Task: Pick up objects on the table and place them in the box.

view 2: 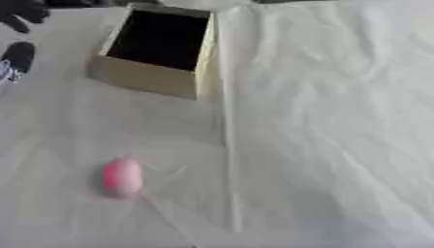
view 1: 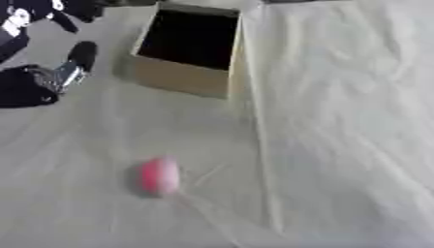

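A pink oval object (view 1: 159, 176) lies on the white cloth in the near left part of the table. An open cardboard box (view 1: 188, 77) stands at the back, left of centre, and its inside looks dark. My left hand (view 1: 53, 72) hangs at the upper left edge, left of the box and well behind the pink object. Its fingers are spread and hold nothing. The right hand shows in neither view.
A wrinkled white cloth (view 2: 322, 126) covers the whole table. A long fold (view 1: 263, 160) runs from the box's right corner toward the near edge.
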### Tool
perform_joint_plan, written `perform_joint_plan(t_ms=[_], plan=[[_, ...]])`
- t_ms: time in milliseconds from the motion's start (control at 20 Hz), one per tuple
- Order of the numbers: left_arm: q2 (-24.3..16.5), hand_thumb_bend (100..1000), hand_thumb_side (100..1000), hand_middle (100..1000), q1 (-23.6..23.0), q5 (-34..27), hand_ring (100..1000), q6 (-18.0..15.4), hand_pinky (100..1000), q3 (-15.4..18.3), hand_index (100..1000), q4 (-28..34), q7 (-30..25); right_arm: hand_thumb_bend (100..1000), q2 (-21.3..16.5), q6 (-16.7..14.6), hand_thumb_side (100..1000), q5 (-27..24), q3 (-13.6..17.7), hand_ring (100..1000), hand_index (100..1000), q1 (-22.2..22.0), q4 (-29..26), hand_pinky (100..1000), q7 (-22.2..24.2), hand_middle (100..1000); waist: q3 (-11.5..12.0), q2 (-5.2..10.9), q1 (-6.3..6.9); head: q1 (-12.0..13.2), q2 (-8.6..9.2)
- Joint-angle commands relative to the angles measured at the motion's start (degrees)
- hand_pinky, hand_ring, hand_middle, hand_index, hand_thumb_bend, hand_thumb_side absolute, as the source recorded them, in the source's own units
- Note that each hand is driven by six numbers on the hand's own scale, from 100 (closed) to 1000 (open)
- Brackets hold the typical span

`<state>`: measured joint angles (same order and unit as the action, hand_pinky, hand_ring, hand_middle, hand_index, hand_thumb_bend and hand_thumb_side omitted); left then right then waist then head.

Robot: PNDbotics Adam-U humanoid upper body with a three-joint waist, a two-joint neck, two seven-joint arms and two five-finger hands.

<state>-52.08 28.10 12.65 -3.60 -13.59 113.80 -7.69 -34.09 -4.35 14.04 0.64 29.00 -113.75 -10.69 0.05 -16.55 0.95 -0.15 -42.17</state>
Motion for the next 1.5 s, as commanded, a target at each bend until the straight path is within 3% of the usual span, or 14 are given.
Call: perform_joint_plan(t_ms=[50, 300, 550, 900, 1000, 1150, 1250, 1500], plan=[[-2.51, 157, 733, 748, 1.01, -1.17, 770, -0.51, 683, -0.38, 870, 0.79, -1.7, 100, -0.96, -0.08, 918, -0.13, 0.15, 787, 843, 0.85, -0.84, 878, 0.26, 722, 0.03, 1.33, -0.01, 0.01, -0.44], [-3.72, 245, 665, 755, 1.95, -3.88, 779, 0.81, 688, -2.81, 878, 0.79, -6.74, 100, -0.95, -0.09, 919, -0.22, -0.03, 787, 843, 0.95, -0.84, 878, 0.45, 722, 0.01, 1.44, 0.0, -0.03, -0.56], [-4.63, 359, 561, 764, 4.12, -5.21, 794, 5.67, 719, -6.66, 873, 0.79, -15.49, 100, -0.91, -0.08, 920, -0.33, -0.19, 787, 843, 1.05, -0.84, 878, 0.64, 722, -0.25, 1.5, 0.05, 0.05, -0.51], [-4.35, 456, 475, 778, 7.09, -1.52, 824, 8.7, 768, -9.74, 853, 0.79, -24.05, 100, -0.8, -0.07, 919, -0.48, -0.25, 786, 842, 0.92, -0.84, 878, 0.76, 720, -0.47, 1.61, 0.28, 0.01, -0.79], [-4.05, 454, 436, 778, 7.51, -0.02, 829, 9.37, 774, -10.32, 854, 0.79, -25.13, 100, -0.78, -0.07, 921, -0.53, -0.26, 786, 842, 0.86, -0.84, 878, 0.79, 719, -0.49, 1.64, 0.33, -0.01, -0.85], [-3.42, 336, 310, 770, 8.16, 1.64, 827, 11.25, 753, -11.33, 839, 0.79, -25.77, 100, -0.74, -0.06, 921, -0.59, -0.28, 786, 842, 0.79, -0.84, 878, 0.84, 719, -0.53, 1.71, 0.39, 0.02, -0.93], [-3.11, 303, 275, 775, 8.59, 1.91, 832, 12.51, 752, -12.25, 842, 0.79, -26.13, 100, -0.72, -0.07, 921, -0.64, -0.29, 786, 842, 0.77, -0.84, 878, 0.87, 718, -0.56, 1.75, 0.41, 0.07, -1.01], [-2.35, 318, 227, 784, 9.52, 1.75, 839, 14.95, 747, -14.58, 847, 0.79, -27.97, 100, -0.66, -0.04, 922, -0.72, -0.3, 785, 841, 0.66, -0.84, 877, 0.92, 716, -0.64, 1.81, 0.52, 0.16, -1.21]])
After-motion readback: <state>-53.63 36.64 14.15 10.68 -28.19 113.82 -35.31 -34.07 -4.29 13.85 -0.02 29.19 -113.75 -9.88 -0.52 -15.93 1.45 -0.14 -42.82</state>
